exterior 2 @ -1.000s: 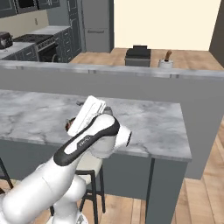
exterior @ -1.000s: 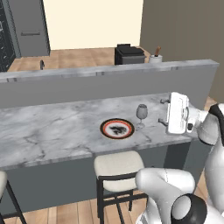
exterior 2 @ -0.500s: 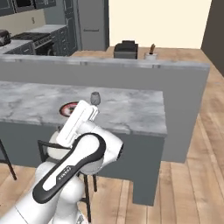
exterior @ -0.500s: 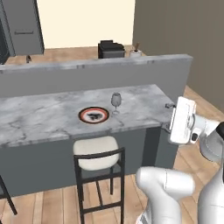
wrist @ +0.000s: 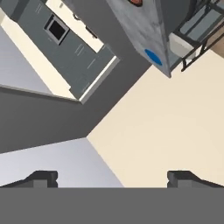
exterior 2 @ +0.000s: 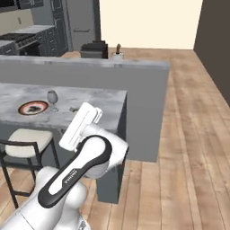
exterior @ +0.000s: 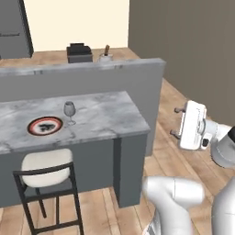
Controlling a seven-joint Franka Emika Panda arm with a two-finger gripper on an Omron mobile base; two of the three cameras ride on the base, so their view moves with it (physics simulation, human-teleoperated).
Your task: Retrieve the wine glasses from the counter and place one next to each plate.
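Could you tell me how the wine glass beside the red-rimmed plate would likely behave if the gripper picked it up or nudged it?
The wine glass stands upright on a thin stem and small foot, so a sideways nudge would probably tip it. Its rounded bowl suggests it would roll if toppled. It looks thin, clear and smooth, so likely light, fragile and slippery. It stands close beside the plate.

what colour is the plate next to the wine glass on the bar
The plate beside the wine glass has a reddish-brown rim with a white and dark centre, clearest in the left base view.
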